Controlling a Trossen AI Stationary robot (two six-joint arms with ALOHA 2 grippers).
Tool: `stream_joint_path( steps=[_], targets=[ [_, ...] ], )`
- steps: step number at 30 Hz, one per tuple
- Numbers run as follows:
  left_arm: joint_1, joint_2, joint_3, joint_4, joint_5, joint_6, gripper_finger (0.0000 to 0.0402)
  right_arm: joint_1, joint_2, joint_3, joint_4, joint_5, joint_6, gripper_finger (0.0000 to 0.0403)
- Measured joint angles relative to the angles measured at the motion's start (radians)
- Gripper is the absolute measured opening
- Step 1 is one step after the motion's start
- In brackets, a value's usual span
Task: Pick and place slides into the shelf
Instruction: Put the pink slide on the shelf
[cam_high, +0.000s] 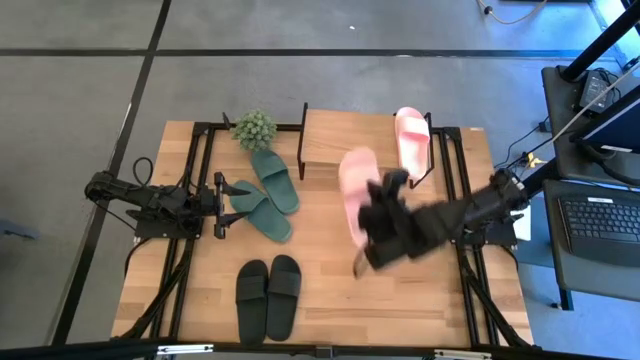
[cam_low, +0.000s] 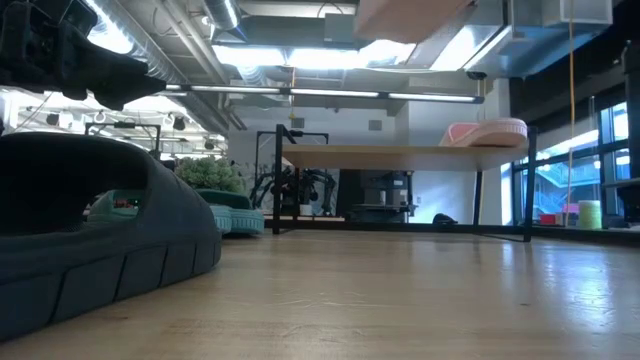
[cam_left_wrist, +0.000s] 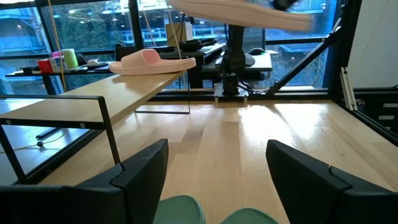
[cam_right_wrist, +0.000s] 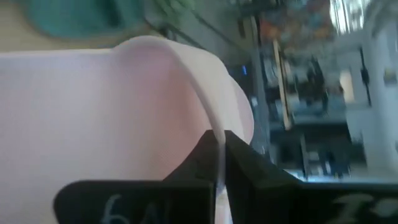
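Grey concrete floor (cam_high: 330, 25) crossed by dark lines surrounds the wooden counter (cam_high: 330, 300). Off to one side, a desk holds a black keyboard (cam_high: 598, 222). Overhead, strip lights (cam_low: 300, 55) and bare ducts; big windows (cam_left_wrist: 56, 28) show daylight.

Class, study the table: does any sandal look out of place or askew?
Yes. One light pink rubber slide hangs in the air, pinched by the right gripper, while its mate lies on the small wooden shelf. The dark green slides lie splayed apart.
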Motion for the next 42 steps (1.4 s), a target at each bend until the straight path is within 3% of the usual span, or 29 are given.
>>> stream_joint_path(
  steps=[8, 11, 15, 21, 27, 34, 42],
  targets=[
    [0.000, 0.000, 0.000, 0.000, 0.000, 0.000, 0.0263, -0.238, -0.183, -0.073, 0.088, -0.075, -0.157, 0.0013],
    [0.000, 0.000, 0.000, 0.000, 0.000, 0.000, 0.0263, -0.296, -0.271, -0.135, 0.247, -0.087, -0.308, 0.0013],
    [0.000, 0.000, 0.000, 0.000, 0.000, 0.001, 0.0263, -0.404, -0.348, -0.246, 0.514, -0.227, -0.525, 0.0013],
    [0.000, 0.000, 0.000, 0.000, 0.000, 0.001, 0.0263, -0.599, -0.395, -0.419, 0.836, -0.348, -0.760, 0.0013],
    [0.000, 0.000, 0.000, 0.000, 0.000, 0.001, 0.0263, -0.742, -0.394, -0.523, 0.902, -0.499, -0.805, 0.0013],
    [0.000, 0.000, 0.000, 0.000, 0.000, 0.025, 0.0263, -0.847, -0.394, -0.595, 0.958, -0.519, -0.831, 0.0013],
    [0.000, 0.000, 0.000, 0.000, 0.000, 0.026, 0.0263, -0.945, -0.394, -0.652, 0.987, -0.618, -0.857, 0.0013]
  ],
)
